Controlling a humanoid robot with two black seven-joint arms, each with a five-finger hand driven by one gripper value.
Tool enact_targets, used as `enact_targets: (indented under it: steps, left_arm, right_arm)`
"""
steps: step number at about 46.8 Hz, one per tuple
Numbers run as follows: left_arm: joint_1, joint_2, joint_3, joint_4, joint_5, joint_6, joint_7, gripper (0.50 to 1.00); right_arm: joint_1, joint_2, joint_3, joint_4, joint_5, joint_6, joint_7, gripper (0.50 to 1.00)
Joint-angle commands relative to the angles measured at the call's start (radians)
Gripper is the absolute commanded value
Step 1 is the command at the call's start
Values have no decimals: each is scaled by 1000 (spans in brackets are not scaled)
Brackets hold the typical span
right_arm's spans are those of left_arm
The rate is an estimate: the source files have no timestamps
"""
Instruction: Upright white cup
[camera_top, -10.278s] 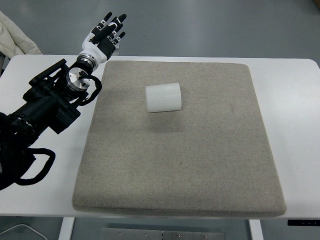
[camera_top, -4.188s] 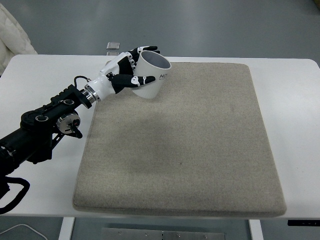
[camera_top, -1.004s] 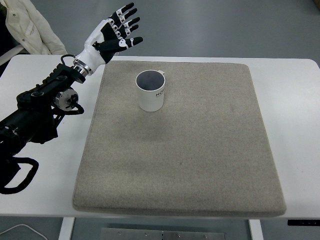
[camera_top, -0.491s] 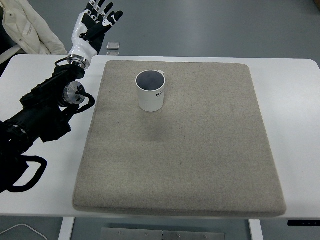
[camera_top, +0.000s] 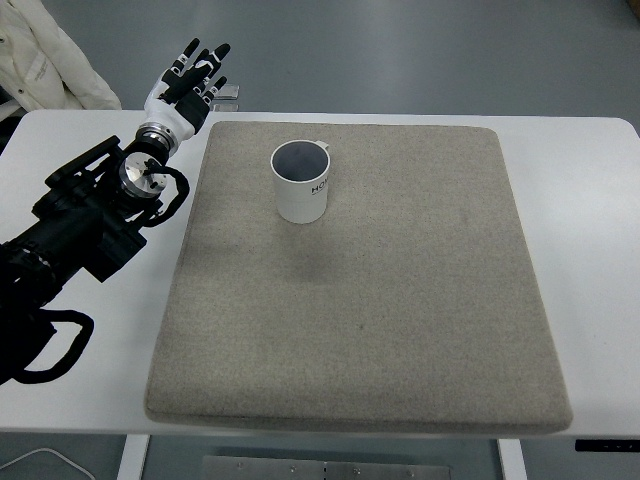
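1. One white cylindrical ceramic cup (camera_top: 302, 182) stands on the grey felt mat (camera_top: 360, 300), in the mat's far-left part, mouth up and dark inside; its long axis is vertical, base flat on the felt.
2. One arm shows, the left black arm (camera_top: 85, 225), coming in from the left edge over the white surface (camera_top: 600, 250); the right arm is out of view, so the left is the nearer and only candidate for any further move.
3. Its white-and-black left hand (camera_top: 183, 88) is released, fingers spread and pointing away over the surface's far-left edge, holding nothing.
4. From that hand the cup lies to the right and nearer the camera, well apart, with the mat's left border between them.
5. Judging from how the cup stands, the righting looks done; any next move would be a retreat, and the hand has free room to the left for that.
6. Small dark print marks the cup's right side, too small to read; what may be a handle at the far rim is hard to make out.
7. Count: one cup, one mat, one hand in view, plus one small grey object (camera_top: 226, 93) just past the fingers.
8. A pale jacket sleeve (camera_top: 45, 60) of a person shows at the top-left corner.
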Motion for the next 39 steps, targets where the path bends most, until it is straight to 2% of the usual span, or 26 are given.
enact_targets:
  steps: [1,9,10,14,39]
  left_arm:
    - [9,0,-54,0,-28,-8,40,996]
    - [19,-1,-150,0,-31,-67,55,996]
    - [32,-3,-163,-3,-31,-92,61,996]
    - [43,-6,-176,-3,-31,-117,92,996]
    - [57,-9,-187,-10,-39,-121,100,996]
  right_arm:
    - [0,0,0,0,1,0,-1,930]
    - [0,0,-1,0,1,0,-1,930]
    - [0,0,-1,0,1,0,-1,930]
    - [0,0,0,0,1,1,-1,930]
    - [0,0,0,0,1,1,-1,930]
